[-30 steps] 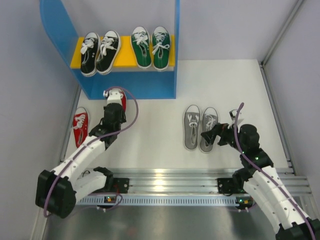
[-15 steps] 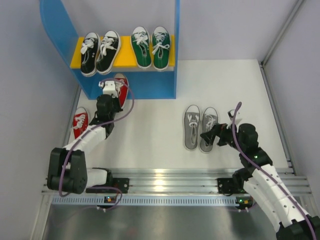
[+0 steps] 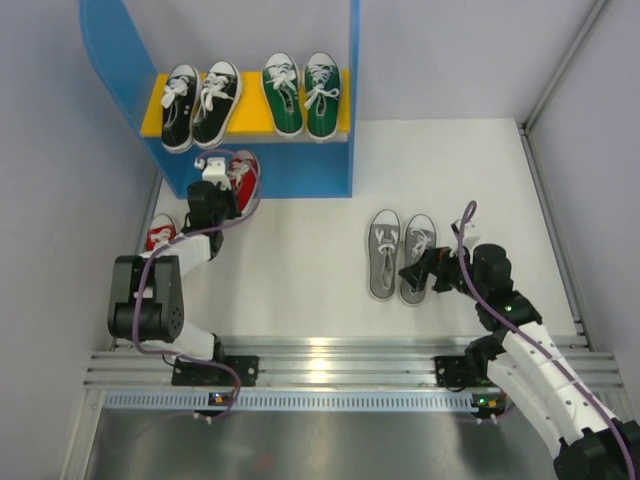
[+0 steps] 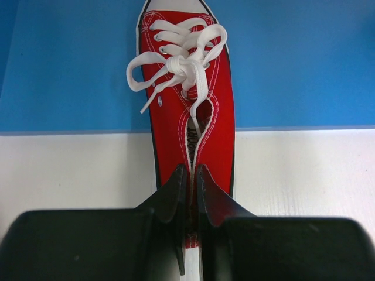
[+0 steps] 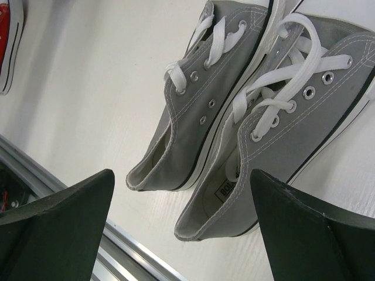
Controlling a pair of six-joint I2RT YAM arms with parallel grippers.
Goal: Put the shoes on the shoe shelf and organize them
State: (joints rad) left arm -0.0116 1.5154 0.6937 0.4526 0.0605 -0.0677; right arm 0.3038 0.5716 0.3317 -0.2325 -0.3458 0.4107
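On the shoe shelf [image 3: 112, 60], the yellow board [image 3: 250, 116] held the black pair [image 3: 200, 104] and green pair [image 3: 303, 94]; left gripper [image 4: 190, 181] clamped a red sneaker [image 4: 193, 105] by its heel, toe on the blue base [image 3: 300, 172]; right gripper [image 5: 181, 175] gaped above the grey pair [image 3: 400, 255]

Lower shelf [image 3: 300, 170] free beside red shoe [image 3: 241, 170]; yellow board [image 3: 251, 112] fully occupied.

Insole label beginning "BO", rest hidden, inside one grey shoe [image 5: 293, 140], tiny insole print in red shoe [image 4: 218, 134] unreadable
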